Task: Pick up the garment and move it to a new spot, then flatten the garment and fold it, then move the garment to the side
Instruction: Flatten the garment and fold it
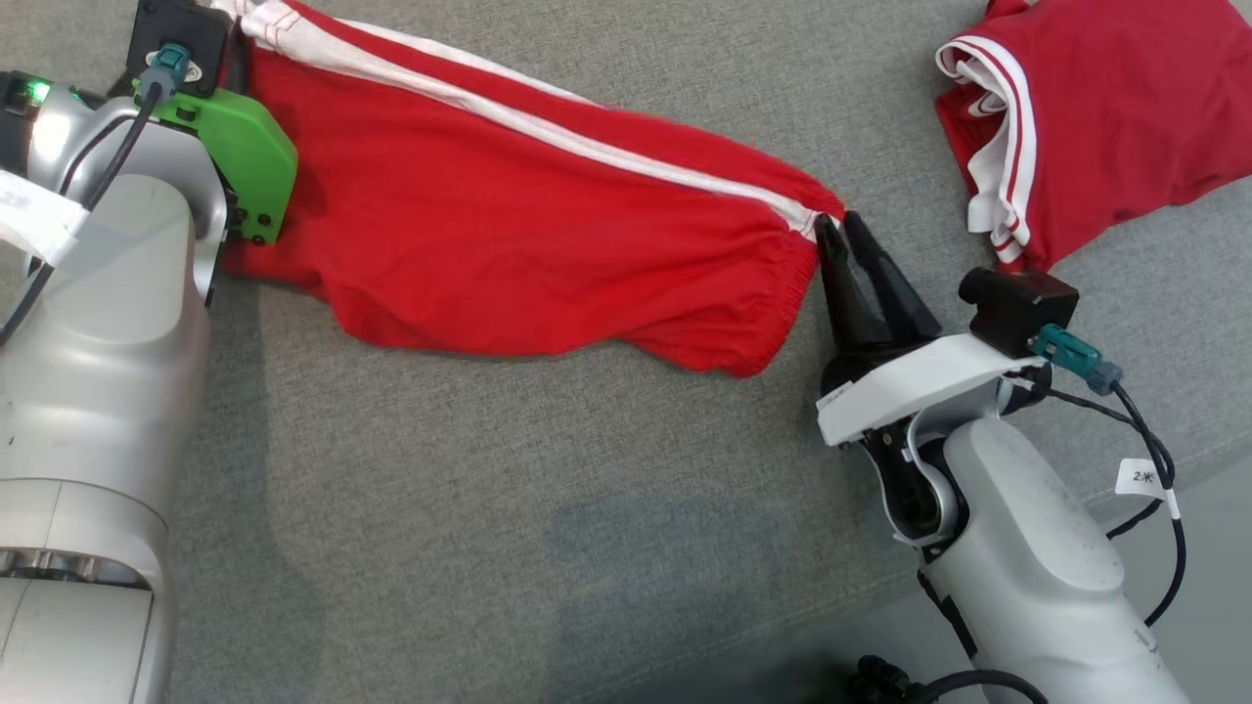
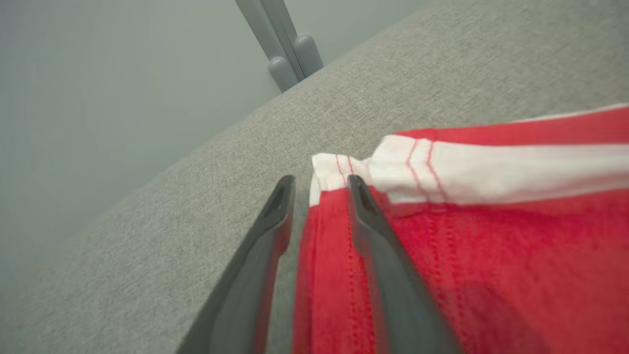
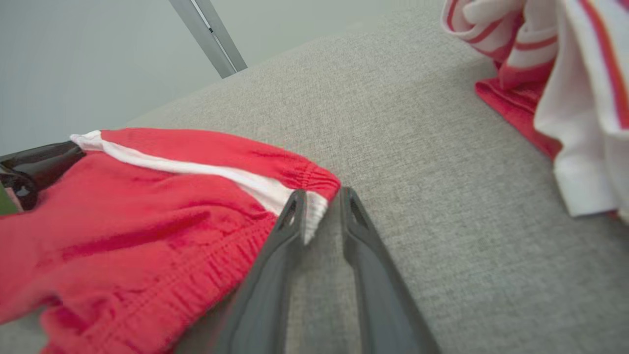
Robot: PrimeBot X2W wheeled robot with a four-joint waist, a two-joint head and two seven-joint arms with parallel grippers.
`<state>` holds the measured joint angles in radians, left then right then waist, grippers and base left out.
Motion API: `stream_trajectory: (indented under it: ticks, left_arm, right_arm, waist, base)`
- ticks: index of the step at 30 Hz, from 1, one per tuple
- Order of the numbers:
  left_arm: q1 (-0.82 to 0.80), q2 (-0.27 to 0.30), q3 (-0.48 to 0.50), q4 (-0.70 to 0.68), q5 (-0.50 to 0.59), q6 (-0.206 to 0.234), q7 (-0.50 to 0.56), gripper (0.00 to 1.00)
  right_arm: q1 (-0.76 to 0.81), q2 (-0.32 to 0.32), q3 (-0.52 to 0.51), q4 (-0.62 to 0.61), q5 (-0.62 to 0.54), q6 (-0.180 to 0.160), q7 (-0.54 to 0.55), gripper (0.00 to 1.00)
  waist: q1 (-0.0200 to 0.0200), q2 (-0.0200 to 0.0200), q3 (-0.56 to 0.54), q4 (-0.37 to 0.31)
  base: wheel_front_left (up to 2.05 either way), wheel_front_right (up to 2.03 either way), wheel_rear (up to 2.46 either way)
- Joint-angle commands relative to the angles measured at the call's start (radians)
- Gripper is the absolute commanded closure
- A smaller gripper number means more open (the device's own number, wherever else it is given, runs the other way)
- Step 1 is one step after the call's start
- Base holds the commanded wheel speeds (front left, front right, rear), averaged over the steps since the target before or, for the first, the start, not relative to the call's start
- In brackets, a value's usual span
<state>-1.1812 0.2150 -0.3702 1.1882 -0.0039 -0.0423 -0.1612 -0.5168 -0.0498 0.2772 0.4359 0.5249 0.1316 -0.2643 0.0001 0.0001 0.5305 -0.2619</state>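
Shorts lie stretched between my left pincer and right pincer, both parted a little and clamping nothing, so a hem could snag a finger when I withdraw.

Grey woven surface; red striped garment spread across it, second red garment crumpled at right.

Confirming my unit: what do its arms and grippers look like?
Silver-grey arms: the left arm has a green wrist cover, the right arm a white cover and a tagged black cable. The left gripper and right gripper: two long dark tapered fingers each.
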Motion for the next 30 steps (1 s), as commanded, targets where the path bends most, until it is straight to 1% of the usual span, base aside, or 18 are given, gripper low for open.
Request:
stream_trajectory:
  ticks: [1, 4, 7, 11, 15, 19, 24, 25, 26, 27, 28, 30]
  left_arm:
    - [-0.012, -0.002, -0.002, 0.008, -0.005, 0.006, -0.008, 0.00]
    - [-0.004, -0.015, 0.006, 0.015, -0.025, 0.001, -0.042, 0.00]
    - [0.008, -0.034, 0.017, 0.014, -0.046, -0.007, -0.070, 0.00]
    - [0.040, -0.054, 0.044, 0.017, -0.094, -0.020, -0.089, 0.00]
    - [0.094, -0.069, 0.080, 0.026, -0.147, -0.030, -0.097, 0.00]
    - [0.144, -0.076, 0.105, 0.050, -0.185, -0.038, -0.083, 0.00]
    - [0.203, -0.075, 0.115, 0.080, -0.217, -0.042, -0.031, 0.00]
    - [0.208, -0.077, 0.111, 0.083, -0.215, -0.045, -0.022, 0.23]
    - [0.213, -0.081, 0.108, 0.085, -0.218, -0.049, -0.019, 0.63]
    - [0.218, -0.086, 0.107, 0.086, -0.221, -0.055, -0.014, 0.97]
    - [0.224, -0.090, 0.101, 0.088, -0.221, -0.061, -0.005, 1.00]
    - [0.234, -0.098, 0.098, 0.090, -0.231, -0.071, 0.006, 1.00]
  right_arm:
    - [-0.005, -0.004, -0.010, -0.010, -0.013, -0.002, 0.000, 0.00]
    - [0.009, -0.003, -0.049, -0.037, -0.042, -0.002, 0.000, 0.00]
    - [0.032, -0.004, -0.113, -0.083, -0.091, -0.002, 0.000, 0.00]
    - [0.084, -0.003, -0.195, -0.145, -0.154, -0.002, 0.000, 0.00]
    - [0.142, -0.003, -0.256, -0.178, -0.181, -0.002, 0.000, 0.00]
    - [0.169, -0.002, -0.276, -0.190, -0.191, -0.002, 0.000, 0.00]
    - [0.193, -0.003, -0.284, -0.202, -0.200, -0.002, 0.000, 0.00]
    - [0.195, -0.003, -0.284, -0.203, -0.199, -0.002, 0.000, 0.00]
    - [0.199, -0.003, -0.283, -0.202, -0.197, -0.002, 0.000, 0.00]
    - [0.201, -0.003, -0.283, -0.200, -0.197, -0.002, 0.000, 0.00]
    - [0.202, -0.003, -0.284, -0.197, -0.192, -0.002, 0.000, 0.00]
    - [0.206, -0.003, -0.285, -0.191, -0.188, -0.002, 0.000, 0.00]
  waist:
    - [-0.0001, -0.0001, -0.004, 0.005]
    - [-0.0001, -0.0001, -0.013, 0.018]
    - [-0.0001, -0.0001, -0.029, 0.036]
    - [-0.0001, -0.0001, -0.062, 0.060]
    - [-0.0001, -0.0001, -0.100, 0.080]
    - [-0.0001, -0.0001, -0.119, 0.084]
    - [-0.0001, -0.0001, -0.133, 0.076]
    - [-0.0001, -0.0001, -0.134, 0.074]
    - [-0.0001, -0.0001, -0.137, 0.073]
    - [-0.0001, -0.0001, -0.140, 0.072]
    - [-0.0001, -0.0001, -0.143, 0.072]
    - [-0.0001, -0.0001, -0.152, 0.074]
  base:
    - [0.00, 0.00, 0.00]
    - [0.00, 0.00, 0.00]
    - [0.00, 0.00, 0.00]
    - [0.00, 0.00, 0.00]
    - [0.00, 0.00, 0.00]
    - [0.00, 0.00, 0.00]
    - [0.00, 0.00, 0.00]
    - [0.00, 0.00, 0.00]
    - [0.00, 0.00, 0.00]
    - [0.00, 0.00, 0.00]
    - [0.00, 0.00, 0.00]
    - [0.00, 0.00, 0.00]
